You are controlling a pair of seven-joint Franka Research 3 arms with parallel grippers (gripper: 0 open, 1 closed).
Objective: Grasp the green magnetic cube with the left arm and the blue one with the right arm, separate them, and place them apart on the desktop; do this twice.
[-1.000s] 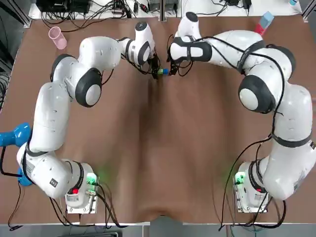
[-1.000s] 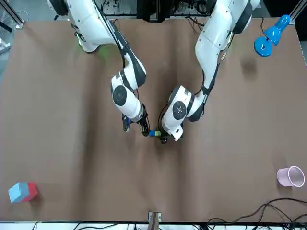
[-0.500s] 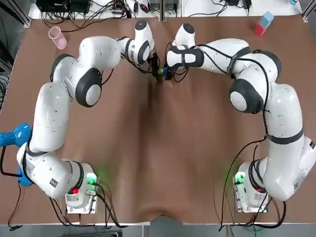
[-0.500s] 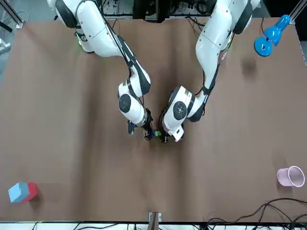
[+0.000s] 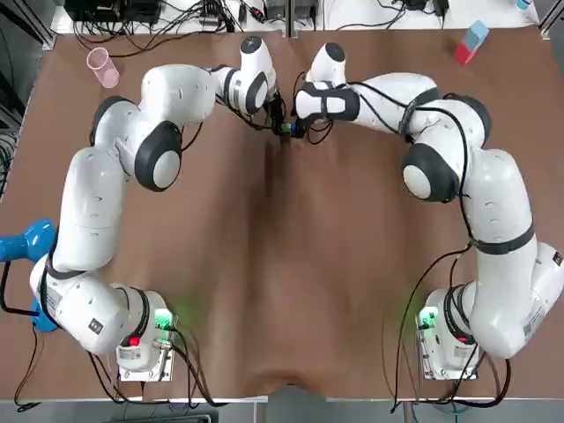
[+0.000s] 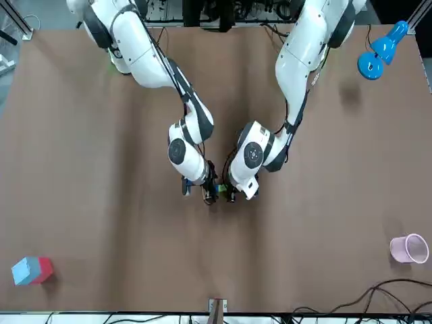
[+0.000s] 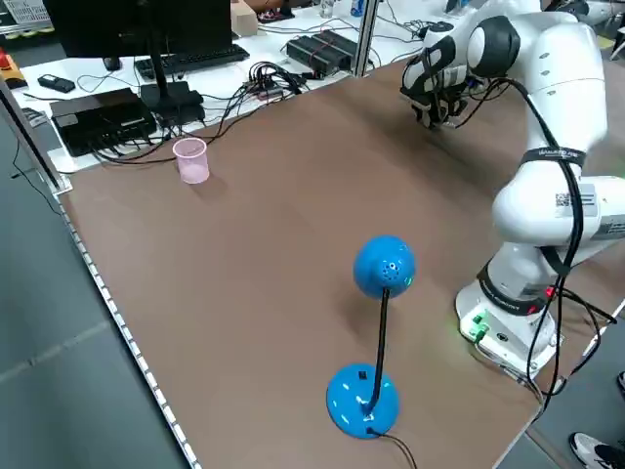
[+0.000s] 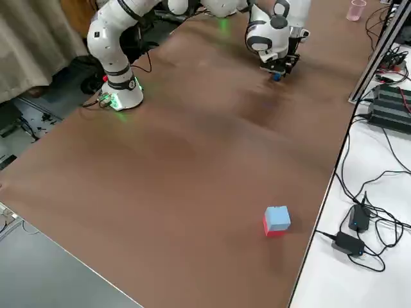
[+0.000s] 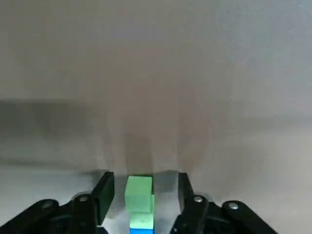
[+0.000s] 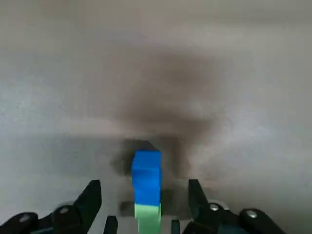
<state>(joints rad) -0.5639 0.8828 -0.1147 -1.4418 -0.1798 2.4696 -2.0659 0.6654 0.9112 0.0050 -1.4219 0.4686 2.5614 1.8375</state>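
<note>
Green cube [image 9: 139, 192] and blue cube [image 10: 146, 175], joined face to face and seemingly resting on the tabletop [image 5: 282, 291] at its far middle. Judged to be the grasping step: straddled by both tools, gripped by neither, not yet separated. No telling which of the two rounds. Calls next for pinching both tools shut, each on its own colour, then pulling straight apart along the line of the pair, firmly enough to beat the magnets, without twisting either cube out of its grip; after that, setting down well apart.

Now the pose, starting nearest the bases. Rooted at the near edge, one arm per side, elbows flung wide. Farther out, forearms bent inward toward each other, wrists tipped down, almost nose to nose over the cubes. At the left tool [image 9: 143, 184]: fingers [image 9: 104, 187] parted, a slim gap either side of the green cube, no contact. At the right tool [image 10: 144, 192]: spread wider around the blue cube, clear daylight on both sides. Beyond, at the far corners and well apart from the work: pink cup [image 5: 102, 66] on the left, red-and-blue block [image 5: 470, 41] on the right.
</note>
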